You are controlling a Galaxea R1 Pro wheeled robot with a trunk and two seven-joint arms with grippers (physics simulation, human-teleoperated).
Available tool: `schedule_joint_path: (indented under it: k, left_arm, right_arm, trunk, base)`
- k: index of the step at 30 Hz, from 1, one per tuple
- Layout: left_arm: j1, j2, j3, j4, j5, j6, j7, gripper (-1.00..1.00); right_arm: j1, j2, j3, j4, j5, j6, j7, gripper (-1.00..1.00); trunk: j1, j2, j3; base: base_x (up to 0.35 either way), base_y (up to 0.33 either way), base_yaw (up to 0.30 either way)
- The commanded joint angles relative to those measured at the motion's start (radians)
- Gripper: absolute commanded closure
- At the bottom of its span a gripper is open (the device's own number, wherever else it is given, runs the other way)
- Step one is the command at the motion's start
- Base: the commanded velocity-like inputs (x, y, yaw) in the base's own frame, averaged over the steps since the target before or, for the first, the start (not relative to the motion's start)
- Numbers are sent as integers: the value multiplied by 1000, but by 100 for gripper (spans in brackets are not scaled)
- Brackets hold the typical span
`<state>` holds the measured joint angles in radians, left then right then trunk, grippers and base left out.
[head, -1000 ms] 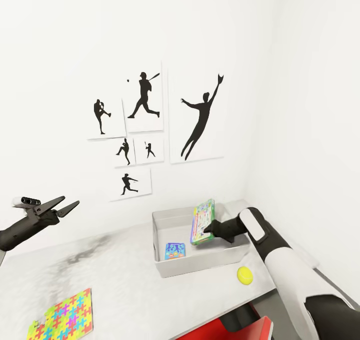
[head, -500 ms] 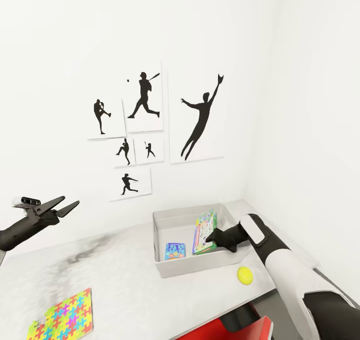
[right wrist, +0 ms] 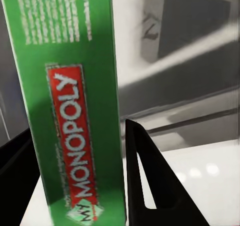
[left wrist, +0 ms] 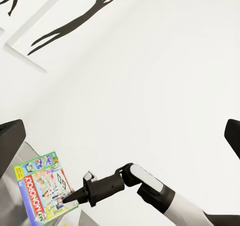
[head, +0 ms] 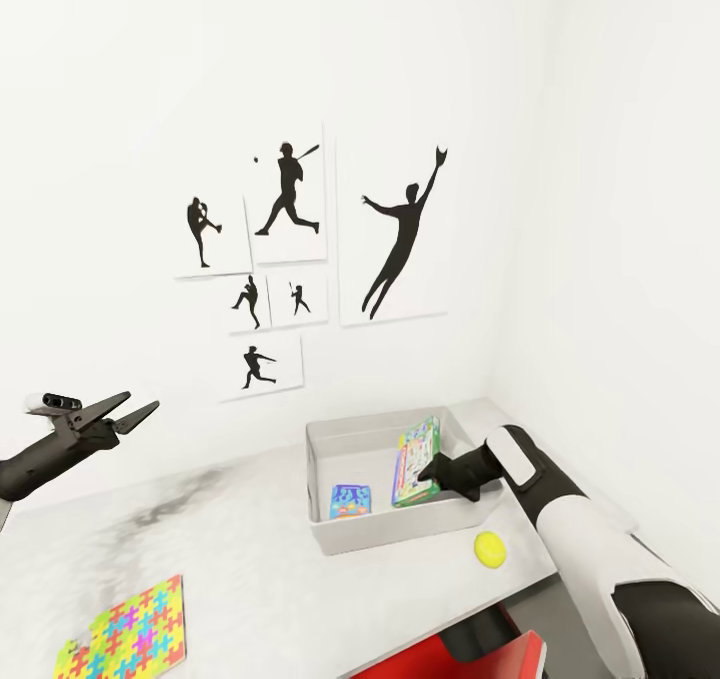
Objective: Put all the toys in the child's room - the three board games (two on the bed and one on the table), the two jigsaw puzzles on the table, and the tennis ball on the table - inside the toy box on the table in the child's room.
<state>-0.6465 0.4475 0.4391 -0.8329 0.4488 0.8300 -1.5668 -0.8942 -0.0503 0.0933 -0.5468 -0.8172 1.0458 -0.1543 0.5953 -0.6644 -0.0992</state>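
Pale-green Monopoly board game box [head: 416, 462] dropped lower into shallow light-grey toy box [head: 400, 534] since a second ago; your right gripper [head: 432, 476] still pinches it, release next. Left gripper [head: 125, 411] jaws spread, idle.

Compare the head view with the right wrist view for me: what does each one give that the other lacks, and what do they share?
Head view alone: the tennis ball on the table beside the toy box, a blue board game lying inside, a jigsaw puzzle, and the open left gripper. Right wrist view alone: the red Monopoly lettering on the green box edge. Both: the right gripper shut on the green board game, lowered into the toy box.
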Motion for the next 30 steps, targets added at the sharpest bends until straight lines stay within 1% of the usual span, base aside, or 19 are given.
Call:
schedule_joint_path:
  k: [1, 8, 14, 19, 22, 26, 30]
  left_arm:
    - [-1, 0, 0, 0, -1, 11, -4, -100]
    - [-1, 0, 0, 0, -1, 11, -4, -100]
    - [-1, 0, 1, 0, -1, 11, -4, -100]
    - [-1, 0, 1, 0, -1, 11, -4, -100]
    - [-1, 0, 0, 0, -1, 11, -4, -100]
    - [-1, 0, 0, 0, -1, 11, -4, -100]
    - [-1, 0, 0, 0, -1, 11, -4, -100]
  right_arm:
    - [-1, -1, 7, -2, -12, 1, -9, 100]
    - [-4, -2, 6, -5, -8, 1, -10, 100]
    - [-22, 0, 6, -6, -6, 1, -12, 100]
    - [-25, 1, 6, -6, -4, -2, -15, 100]
    - [-27, 1, 6, -6, -4, -3, -25, 100]
    - [-29, 2, 7, -5, -4, -4, -55, 100]
    - [-31, 8, 7, -4, -3, -6, -68, 100]
  trunk:
    - [0, -2, -3]
    - [0, -2, -8]
    - [0, -2, -9]
    - [0, -2, -9]
    - [0, -2, -9]
    - [0, -2, -9]
    - [0, -2, -9]
  base:
    - [0, 0, 0]
    - [0, 0, 0]
    - [0, 0, 0]
    - [0, 0, 0]
    - [0, 0, 0]
    - [0, 0, 0]
    - [0, 0, 0]
